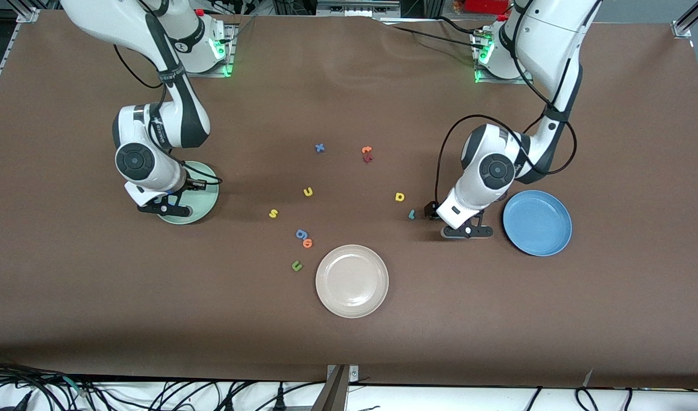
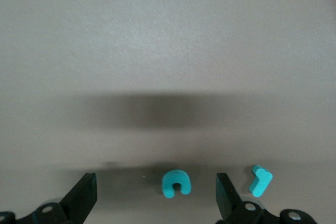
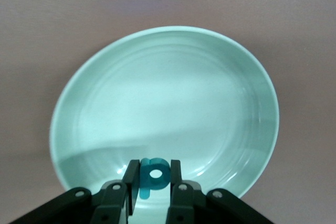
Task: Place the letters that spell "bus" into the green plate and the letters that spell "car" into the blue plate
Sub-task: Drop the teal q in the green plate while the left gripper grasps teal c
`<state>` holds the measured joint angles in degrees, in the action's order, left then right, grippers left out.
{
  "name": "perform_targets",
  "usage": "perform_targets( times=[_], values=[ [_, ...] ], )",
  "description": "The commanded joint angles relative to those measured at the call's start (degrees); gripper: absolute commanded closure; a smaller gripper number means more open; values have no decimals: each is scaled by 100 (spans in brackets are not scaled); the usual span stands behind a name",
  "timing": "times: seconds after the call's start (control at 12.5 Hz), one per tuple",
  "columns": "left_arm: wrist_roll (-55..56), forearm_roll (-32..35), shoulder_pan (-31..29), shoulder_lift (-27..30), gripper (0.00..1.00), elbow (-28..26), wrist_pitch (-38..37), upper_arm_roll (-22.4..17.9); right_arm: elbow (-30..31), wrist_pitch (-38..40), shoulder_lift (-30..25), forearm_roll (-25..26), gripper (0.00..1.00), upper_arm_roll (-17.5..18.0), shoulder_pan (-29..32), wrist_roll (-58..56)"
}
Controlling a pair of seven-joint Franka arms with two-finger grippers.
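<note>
Right gripper clamped on the teal foam b over the glossy ridged mint-green round plate. Left gripper, jaws apart, straddles the teal foam c; hook-shaped teal r just beside, near the smooth blue plate.

— That round pale mint-green plate, under the arm at the left of the front view: what finish?

— Smooth and glossy, with soft highlights across its ringed inside. The small teal b letter above it looks matt, like foam.

— And the brown table covering?

— Matt, cloth-like, faintly creased. The white arm shells are shiny plastic.
</note>
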<state>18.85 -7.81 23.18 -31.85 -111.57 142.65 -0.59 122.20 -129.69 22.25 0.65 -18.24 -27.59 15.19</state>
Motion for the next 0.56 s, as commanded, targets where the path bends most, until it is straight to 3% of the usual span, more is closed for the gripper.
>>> perform_targets(
  times=[0.0, 0.08, 0.16, 0.32, 0.48],
  values=[
    [223, -195, 108, -75, 1, -41, 105, -64, 32, -92, 77, -109, 49, 31, 52, -131],
    [346, -195, 117, -101, 2, -41, 114, -64, 23, -66, 69, -214, 15, 31, 52, -130],
    [452, -195, 126, -128, 6, -41, 114, -64, -3, -39, 34, -241, 7, 40, 52, -139],
    [497, -186, 178, -207, 10, -49, 114, -64, -47, 48, -133, -241, 7, 101, 17, -96],
    [497, -186, 257, -251, 17, -49, 114, -64, -310, 346, -265, -241, 8, 416, 8, 201]
  ],
)
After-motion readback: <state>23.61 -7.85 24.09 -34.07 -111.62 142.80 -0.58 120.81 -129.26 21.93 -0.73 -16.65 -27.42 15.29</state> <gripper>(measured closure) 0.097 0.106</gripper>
